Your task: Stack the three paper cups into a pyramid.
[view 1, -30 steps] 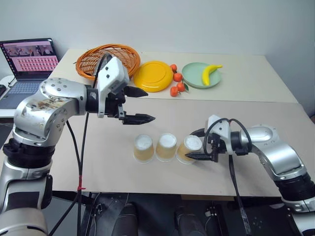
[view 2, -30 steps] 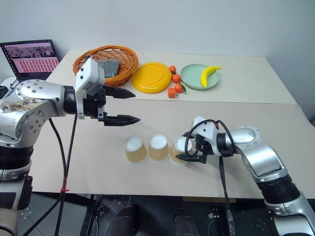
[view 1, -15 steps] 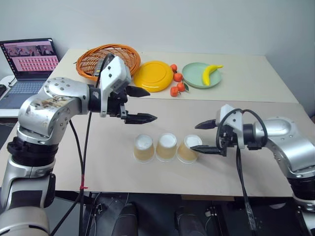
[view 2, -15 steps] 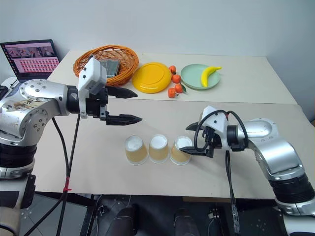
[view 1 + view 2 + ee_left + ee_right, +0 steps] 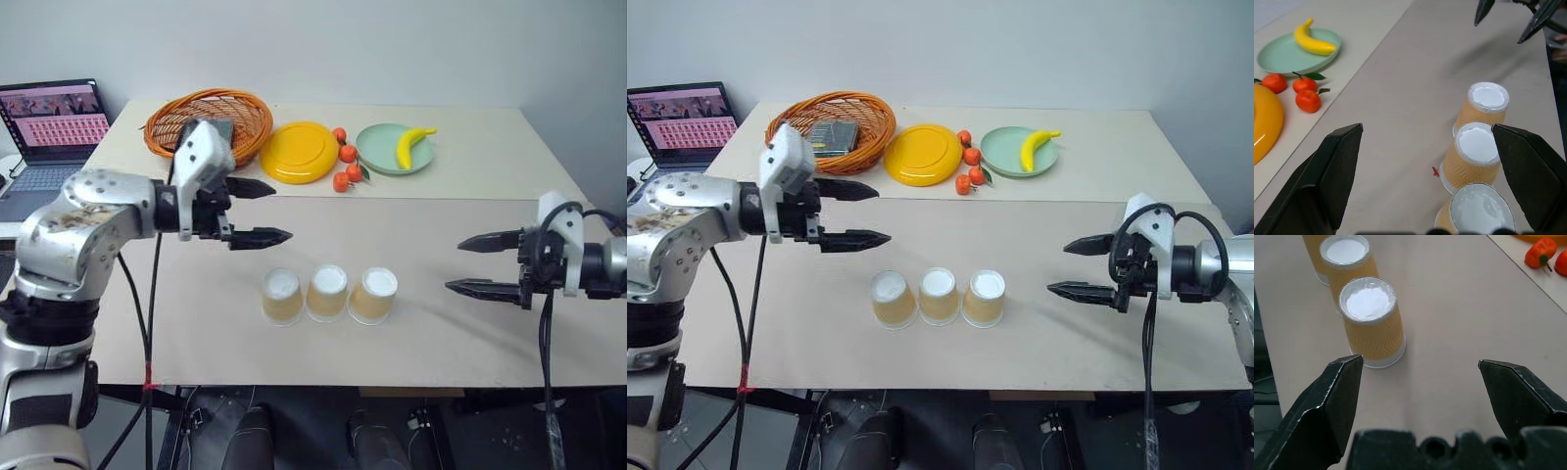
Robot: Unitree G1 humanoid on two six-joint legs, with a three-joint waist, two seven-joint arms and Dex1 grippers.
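Observation:
Three tan ribbed paper cups stand upside down, side by side in a row near the table's front edge: the left cup (image 5: 282, 297), the middle cup (image 5: 328, 292) and the right cup (image 5: 374, 295). No cup rests on another. My left gripper (image 5: 257, 211) hovers open above and behind the left cup, empty. To the right of the row, well apart from the right cup (image 5: 1372, 322), my right gripper (image 5: 480, 264) is open with nothing between its fingers.
At the back of the table (image 5: 431, 333) are a wicker basket (image 5: 206, 118), a yellow plate (image 5: 300, 151), four small oranges (image 5: 346, 166) and a green plate (image 5: 377, 145) with a banana (image 5: 410, 146). A laptop (image 5: 49, 132) sits on a side surface at the far left.
My right gripper pulled away from the right cup to the right and upward. The camera shifted a little. The cups stayed in place.

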